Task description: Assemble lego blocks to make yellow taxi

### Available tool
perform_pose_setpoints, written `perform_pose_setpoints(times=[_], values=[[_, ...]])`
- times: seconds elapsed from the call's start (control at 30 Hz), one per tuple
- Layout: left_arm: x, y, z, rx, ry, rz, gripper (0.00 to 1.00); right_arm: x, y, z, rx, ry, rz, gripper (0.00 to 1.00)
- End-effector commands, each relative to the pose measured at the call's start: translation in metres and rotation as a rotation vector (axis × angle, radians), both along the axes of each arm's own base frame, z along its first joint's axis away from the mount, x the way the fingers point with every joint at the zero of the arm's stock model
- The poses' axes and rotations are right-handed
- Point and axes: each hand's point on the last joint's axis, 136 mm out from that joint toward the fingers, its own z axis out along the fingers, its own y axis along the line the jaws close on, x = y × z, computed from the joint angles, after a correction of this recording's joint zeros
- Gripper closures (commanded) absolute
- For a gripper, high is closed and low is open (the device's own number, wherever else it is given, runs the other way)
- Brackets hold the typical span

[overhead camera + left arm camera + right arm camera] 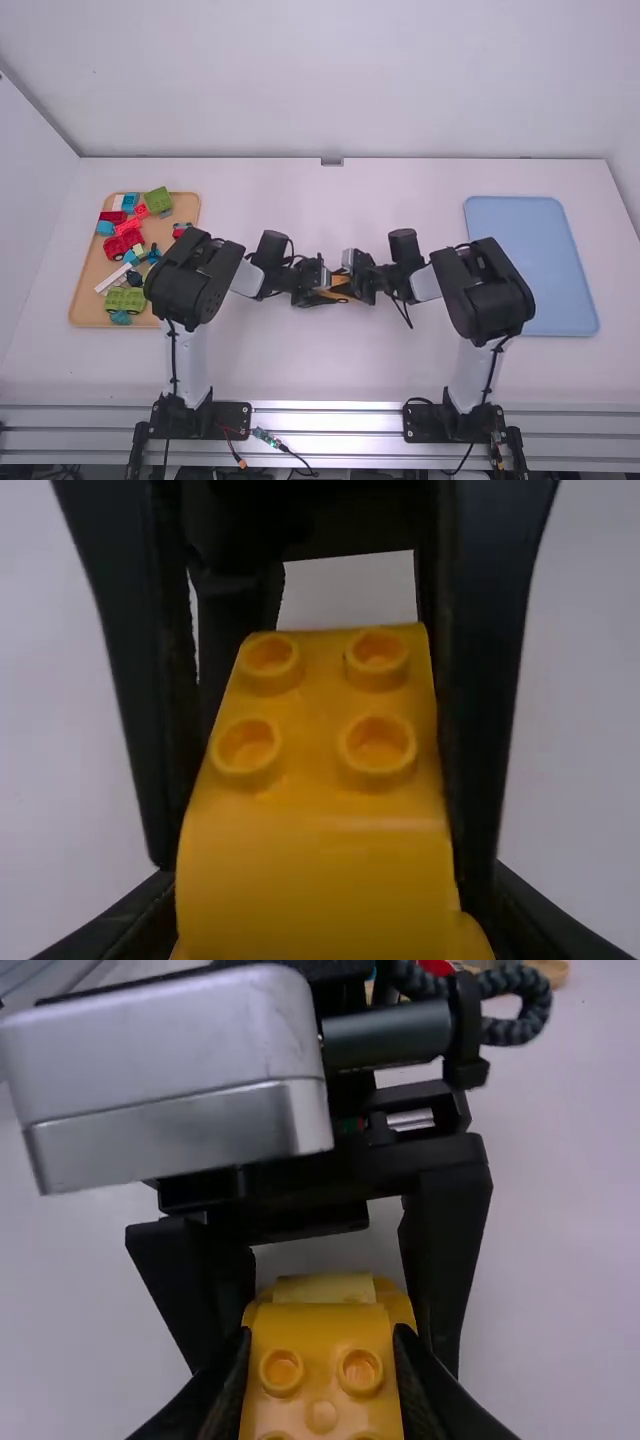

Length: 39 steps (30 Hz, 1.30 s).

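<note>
White walls [340, 80] rise behind the white counter [280, 360]. On the left side sits a brown tray [85, 315] with a pile of toy blocks, with a green block [158, 200] at its far end, red blocks [118, 246] in the pile and a green toy car [125, 299] near its front edge. On the right side lies a blue tray [530, 265]. Silver rails [330, 420] run along the front, with loose wires [265, 437] by them. The left arm [185, 280] hangs over one edge of the brown tray and hides a bit of it. Between the two trays, the left jaws [332, 290] and the right jaws [350, 283] meet, both pinching the yellow blocks [320, 810] from the sides. From the high view, the jaws cover most of the yellow, and just small bits peek out. Up close, the left wrist view shows four round bumps [377, 745] on top, with the right jaws on both sides of them. The right wrist view shows a pale yellow part [325, 1288] at the far end, between the left jaws, and a big silver box [180, 1080] on the left arm, with a corner of the brown tray far behind.
</note>
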Motion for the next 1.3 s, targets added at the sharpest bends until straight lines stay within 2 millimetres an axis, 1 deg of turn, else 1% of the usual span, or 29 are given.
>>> perform_pose_setpoints(times=[0.0, 0.23, 0.3, 0.37, 0.47, 0.53, 0.67, 0.87, 0.97, 1.13, 1.17, 1.27], values=[[0.01, 0.006, -0.003, 0.048, -0.046, 0.042, 0.88, -0.019, 0.009, -0.004, 0.015, 0.027, 0.065, 1.0], [0.011, 0.006, -0.001, 0.04, -0.066, 0.044, 0.89, -0.028, 0.013, -0.01, -0.009, 0.026, 0.072, 1.0], [0.011, 0.006, -0.001, 0.04, -0.067, 0.045, 0.89, -0.027, 0.012, -0.012, -0.017, 0.03, 0.064, 1.0], [0.012, 0.006, -0.001, 0.039, -0.067, 0.047, 0.89, -0.024, 0.009, -0.019, -0.051, 0.041, 0.034, 1.0], [0.014, 0.007, 0.0, 0.036, -0.074, 0.052, 0.89, -0.031, 0.01, -0.018, -0.039, 0.031, 0.055, 1.0], [0.014, 0.006, 0.001, 0.035, -0.076, 0.05, 0.88, -0.029, 0.009, -0.022, -0.06, 0.011, 0.035, 1.0], [0.015, 0.007, 0.001, 0.035, -0.076, 0.054, 0.88, -0.03, 0.01, -0.028, -0.093, 0.011, 0.027, 1.0], [0.019, 0.006, 0.003, 0.039, -0.065, 0.053, 0.87, -0.032, 0.009, -0.029, -0.095, 0.014, 0.031, 1.0], [0.02, 0.006, 0.003, 0.045, -0.053, 0.05, 0.88, -0.033, 0.007, -0.034, -0.119, -0.01, 0.035, 1.0], [0.018, 0.007, 0.0, 0.057, -0.033, 0.049, 0.89, -0.019, 0.01, -0.027, -0.107, 0.001, 0.015, 1.0], [0.018, 0.007, -0.001, 0.057, -0.033, 0.049, 0.89, -0.019, 0.01, -0.027, -0.112, 0.01, 0.015, 1.0], [0.017, 0.007, 0.0, 0.054, -0.043, 0.05, 0.89, -0.025, 0.007, -0.037, -0.164, 0.039, 0.035, 1.0]])
